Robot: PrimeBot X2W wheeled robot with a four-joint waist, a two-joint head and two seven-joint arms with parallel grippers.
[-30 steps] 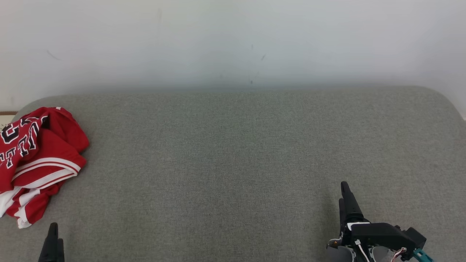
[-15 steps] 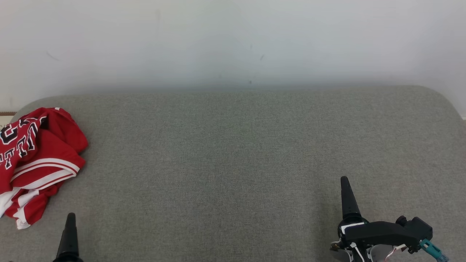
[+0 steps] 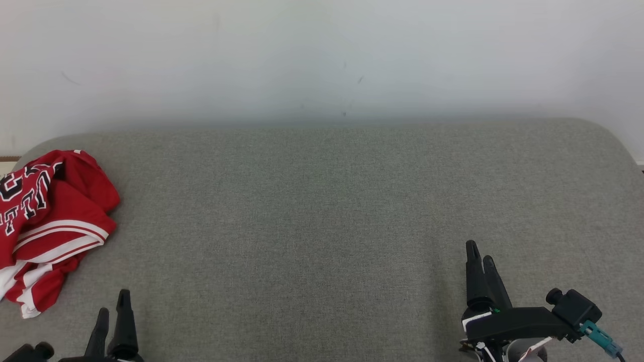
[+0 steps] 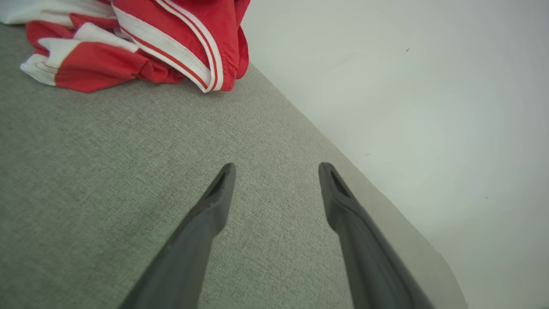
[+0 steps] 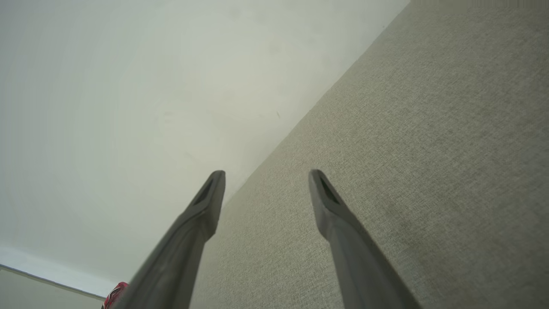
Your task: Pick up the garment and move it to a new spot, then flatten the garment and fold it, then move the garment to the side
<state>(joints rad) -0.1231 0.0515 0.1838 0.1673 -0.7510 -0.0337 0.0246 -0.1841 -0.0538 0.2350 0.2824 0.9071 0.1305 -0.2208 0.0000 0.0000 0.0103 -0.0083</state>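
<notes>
A red garment (image 3: 50, 221) lies crumpled at the left edge of a padded grey surface (image 3: 322, 211), close to its far left corner. The head view's left border cuts it off, so its full outline is hidden. Black lettering (image 3: 22, 201) with white outlines crosses the upper folds, but creases break it up and it can't be read. White trim (image 3: 65, 236) with red stripes runs across the middle. A plain white wall (image 3: 322, 55) rises behind the surface's far edge.

The left gripper (image 3: 113, 301) sits at the near edge, just right of the garment and apart from it. Its two dark fingers show in the head view, slightly apart. From its own wrist camera the left gripper (image 4: 278, 166) is spread wide and empty above bare fabric, with the garment (image 4: 141, 47) ahead, cropped by the top border.

The right gripper (image 3: 479, 251) is over the near right part of the surface, well apart from the garment, its fingers almost in line. Its wrist view shows the right gripper (image 5: 266, 172) spread wide, holding nothing. A small red scrap, likely the garment (image 5: 115, 296), peeks from behind one finger there.
</notes>
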